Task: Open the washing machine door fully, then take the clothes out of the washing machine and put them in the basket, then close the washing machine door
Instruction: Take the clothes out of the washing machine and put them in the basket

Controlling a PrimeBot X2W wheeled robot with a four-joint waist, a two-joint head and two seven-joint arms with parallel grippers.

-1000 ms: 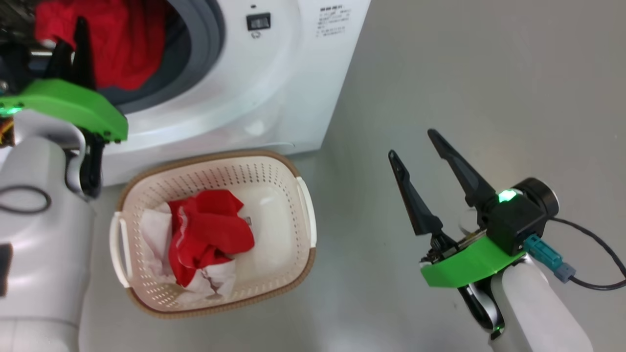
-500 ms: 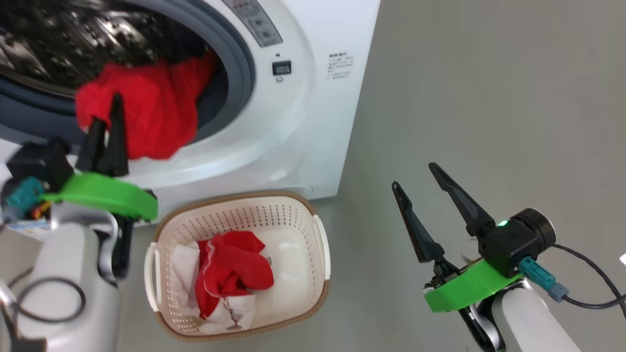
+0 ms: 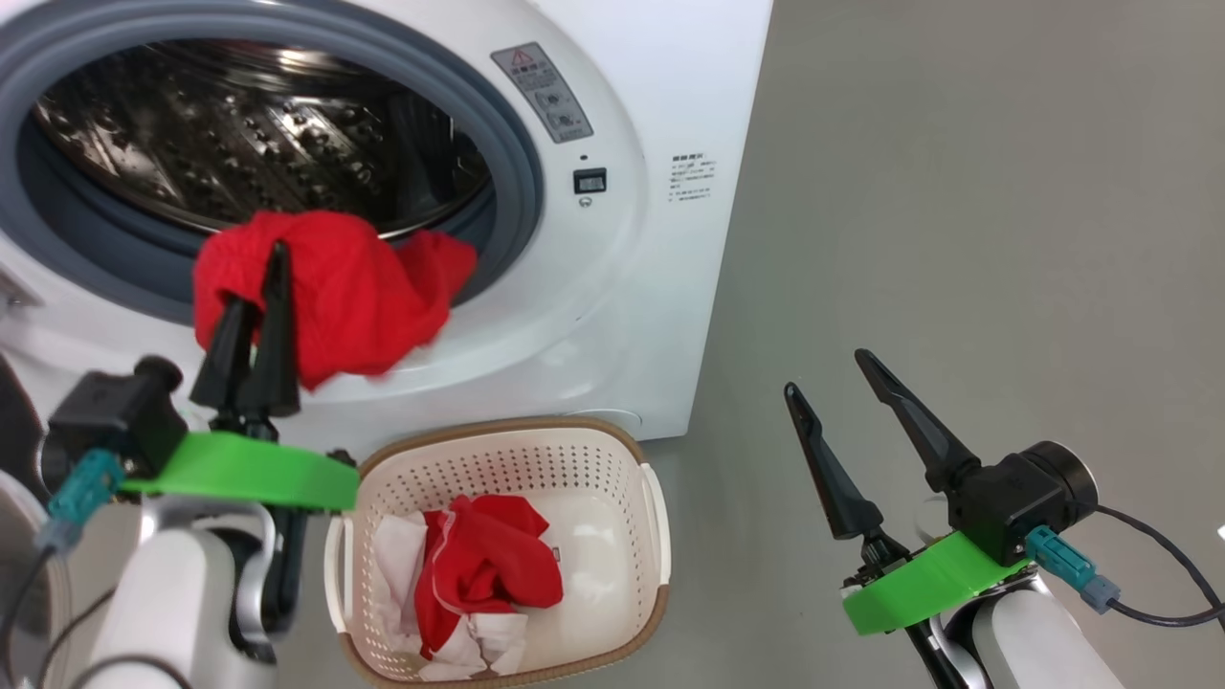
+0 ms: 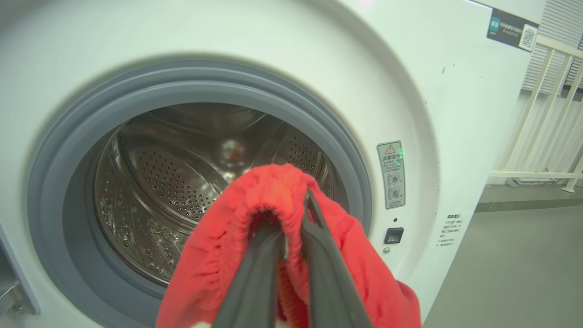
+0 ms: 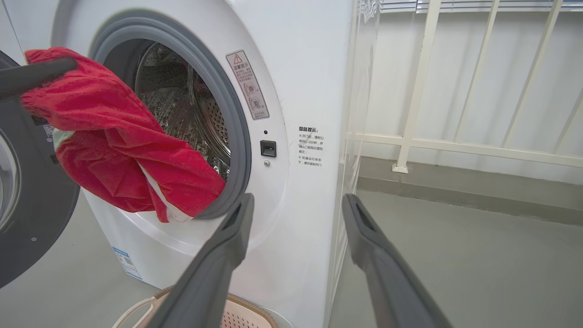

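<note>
Now the left gripper (image 3: 258,276) pinches a red garment (image 3: 364,287) before the washing machine (image 3: 612,316), while the right gripper (image 3: 825,371) stands spread.

Red warning triangle heading a grey label (image 5: 247,85) on the washing machine (image 5: 309,68) front, small Chinese print (image 5: 310,146) beside it, illegible.

Washer door (image 5: 36,218) cut off at left edge, basket (image 5: 248,314) at btm edge in rt wrist view; label (image 3: 691,182) txt unreadable
</note>
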